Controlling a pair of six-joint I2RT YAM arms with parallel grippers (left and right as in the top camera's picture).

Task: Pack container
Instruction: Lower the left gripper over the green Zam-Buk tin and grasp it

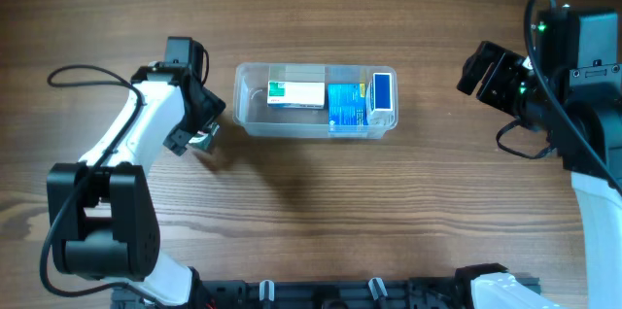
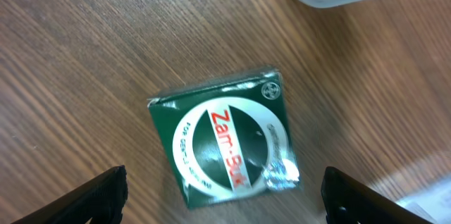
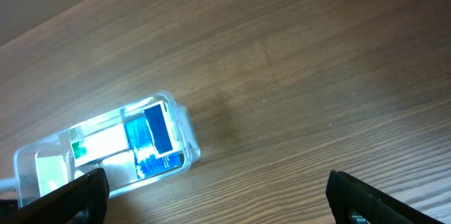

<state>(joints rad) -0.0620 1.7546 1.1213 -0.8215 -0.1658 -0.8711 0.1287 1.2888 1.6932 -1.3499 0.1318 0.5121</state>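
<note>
wood-grain worktop (image 1: 408,212) fills every view, brown and running with long streaks. the left arm (image 1: 146,124) reaches in from the near left edge and the right arm (image 1: 583,105) from the far right. the container (image 1: 251,105) sits on the worktop between them, near the middle and toward the far side, much closer to the left arm. its left end is bare, while a white and green box (image 1: 296,93), a blue box (image 1: 347,107) and a narrow blue and white box (image 1: 383,93) lie inside from the middle to the right end. the left claw (image 1: 197,134) hangs just beside the container's left wall, its fingers (image 2: 99,196) spread wide and gripping nothing. a flat dark green packet (image 2: 225,139) marked zam-buk in red on a white ring lies on the wood between and ahead of them, askew and touched by neither. from overhead the claw hides most of that packet. the right claw (image 3: 215,189) is well apart from the container, opened fully and empty, facing it across bare wood.
</note>
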